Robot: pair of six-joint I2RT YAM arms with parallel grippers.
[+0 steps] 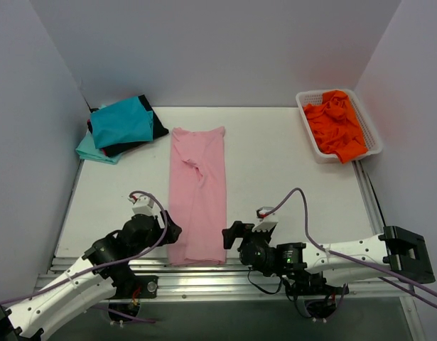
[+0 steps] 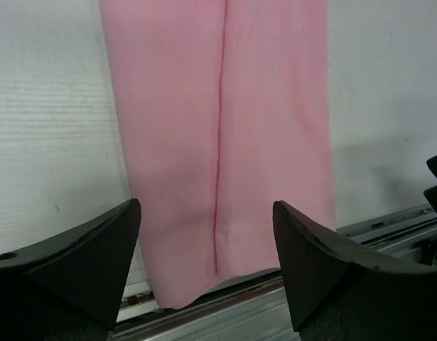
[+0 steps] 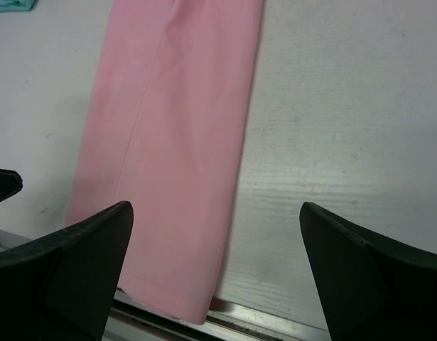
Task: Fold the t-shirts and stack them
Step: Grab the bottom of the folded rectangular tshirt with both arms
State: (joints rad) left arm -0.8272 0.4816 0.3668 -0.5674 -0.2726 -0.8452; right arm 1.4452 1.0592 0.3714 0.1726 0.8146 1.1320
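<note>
A light pink t-shirt [image 1: 197,193] lies folded into a long narrow strip down the middle of the table, its near end at the front edge. It also shows in the left wrist view [image 2: 225,128] and the right wrist view [image 3: 175,142]. My left gripper [image 1: 168,229] is open and empty just left of the strip's near end. My right gripper [image 1: 232,234] is open and empty just right of that end. A stack of folded shirts stands at the back left: teal [image 1: 121,122] on top, black [image 1: 158,129] under it, pale aqua [image 1: 90,150] at the bottom. Bright orange shirts [image 1: 335,122] lie crumpled in a basket.
A white lattice basket [image 1: 373,135] holds the orange cloth at the back right. Grey walls enclose the table on three sides. A metal rail [image 1: 204,273] runs along the front edge; the pink hem slightly overhangs it in the left wrist view [image 2: 175,302].
</note>
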